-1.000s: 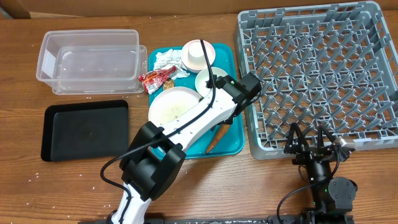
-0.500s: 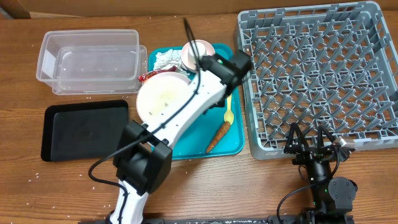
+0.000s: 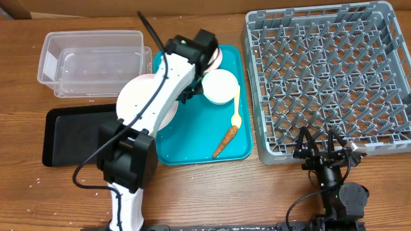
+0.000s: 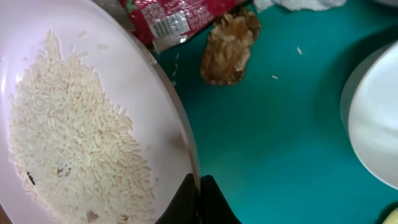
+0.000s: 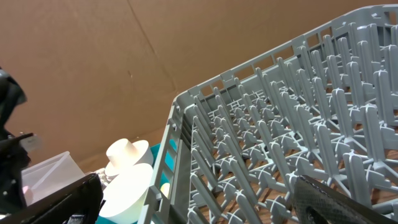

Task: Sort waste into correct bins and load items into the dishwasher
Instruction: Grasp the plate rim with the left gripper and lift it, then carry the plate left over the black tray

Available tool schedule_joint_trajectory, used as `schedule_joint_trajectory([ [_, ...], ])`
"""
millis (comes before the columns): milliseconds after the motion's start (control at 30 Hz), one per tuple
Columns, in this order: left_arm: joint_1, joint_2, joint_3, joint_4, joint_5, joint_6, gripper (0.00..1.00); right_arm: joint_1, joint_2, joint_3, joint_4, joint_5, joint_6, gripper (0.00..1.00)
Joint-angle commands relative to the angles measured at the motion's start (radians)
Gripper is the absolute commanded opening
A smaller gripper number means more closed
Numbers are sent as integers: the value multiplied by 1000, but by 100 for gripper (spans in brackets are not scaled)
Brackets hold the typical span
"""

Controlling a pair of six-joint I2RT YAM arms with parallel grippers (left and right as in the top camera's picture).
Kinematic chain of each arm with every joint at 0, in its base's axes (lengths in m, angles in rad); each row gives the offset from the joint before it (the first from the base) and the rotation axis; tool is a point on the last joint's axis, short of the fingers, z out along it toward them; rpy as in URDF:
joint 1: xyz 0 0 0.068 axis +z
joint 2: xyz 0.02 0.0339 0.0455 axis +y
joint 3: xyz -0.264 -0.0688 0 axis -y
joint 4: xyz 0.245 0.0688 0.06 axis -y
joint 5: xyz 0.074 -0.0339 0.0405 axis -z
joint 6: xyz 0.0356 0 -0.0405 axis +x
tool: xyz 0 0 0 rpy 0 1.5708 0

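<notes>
White rice grains (image 4: pixel 74 137) lie in a loose heap on the large white plate (image 3: pixel 142 102), which is held by the left gripper (image 4: pixel 199 198). The jaws are almost closed and pinch only the plate's rim; no other support is visible. In the overhead view the plate overhangs the left edge of the teal tray (image 3: pixel 192 151). It is partly above the black tray (image 3: pixel 77 138) and just on the near side of the clear tub (image 3: pixel 93 61).

Caution: a rim pinch gives little resistance to rotation. If the plate pivots in the jaws, expect rice to slide off onto the teal tray or the table (image 3: pixel 38 192) before it reaches a bin. A few stray grains already lie on the teal surface, right of the brown food lump (image 4: pixel 227 53) and the red wrapper (image 4: pixel 180 15).

Caution: tip the plate only when its low edge is inside a bin's walls. The black tray is shallow, so grains may scatter over its rim. Keep the plate off the tub's near wall, because contact there could knock it loose. You cannot tell from these views whether the plate is level.

To the right, the right gripper (image 3: pixel 318 146) sits at the near edge of the dish rack (image 3: pixel 327 77). Its fingers are spread wide and hold nothing. It is well apart from the plate.
</notes>
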Motion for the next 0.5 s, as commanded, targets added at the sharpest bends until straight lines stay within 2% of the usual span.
schedule_joint_trajectory([
  [0,71,-54,28,5,76,35,4,1,-7,-10,5,6,2,100],
  [467,215,-54,28,7,157,47,4,1,-7,-10,5,6,2,100],
])
